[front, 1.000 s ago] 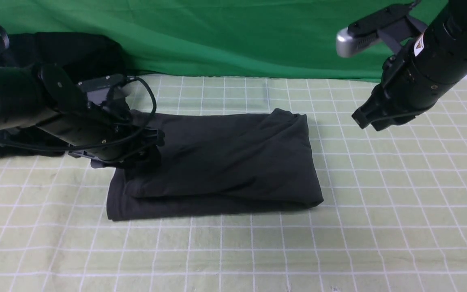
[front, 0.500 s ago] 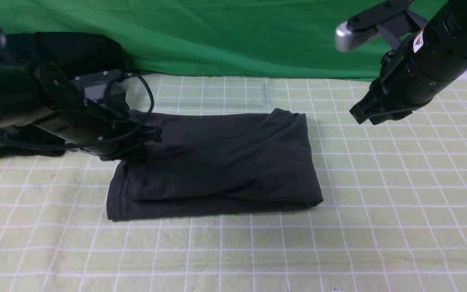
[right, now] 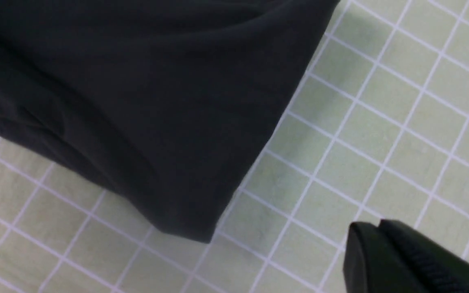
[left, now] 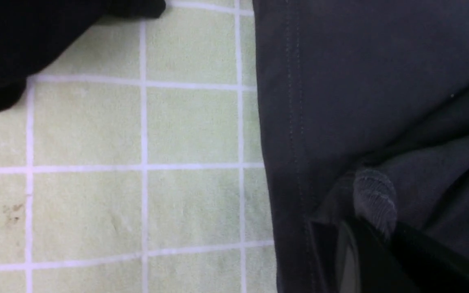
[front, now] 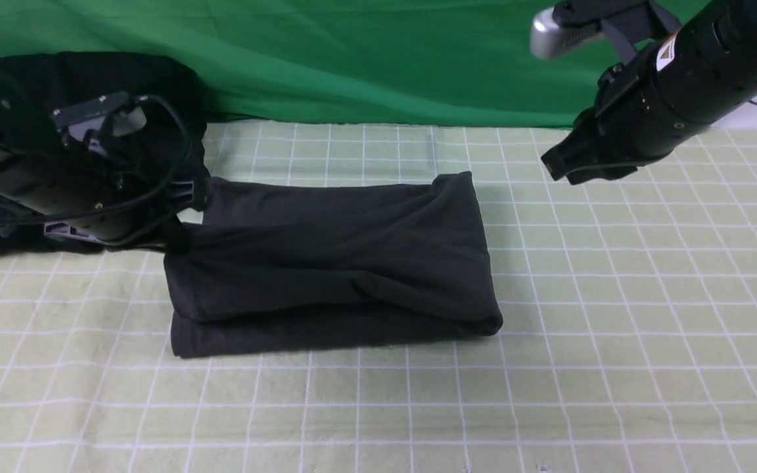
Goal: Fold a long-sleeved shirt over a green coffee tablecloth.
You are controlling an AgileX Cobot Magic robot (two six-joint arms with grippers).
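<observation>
Left pincer [left: 371, 211] clamped on long-sleeved shirt [front: 332, 256] edge, right pincer [front: 552, 167] closed, empty, above tablecloth [front: 615, 295]

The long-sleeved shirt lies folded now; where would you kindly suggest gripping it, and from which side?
Grip the long-sleeved shirt at its left short edge, coming from the robot's left, low over the green coffee tablecloth. The layers end there in thin, flat hems; the right end is a bulky rounded fold. The left gripper is shut there.
</observation>
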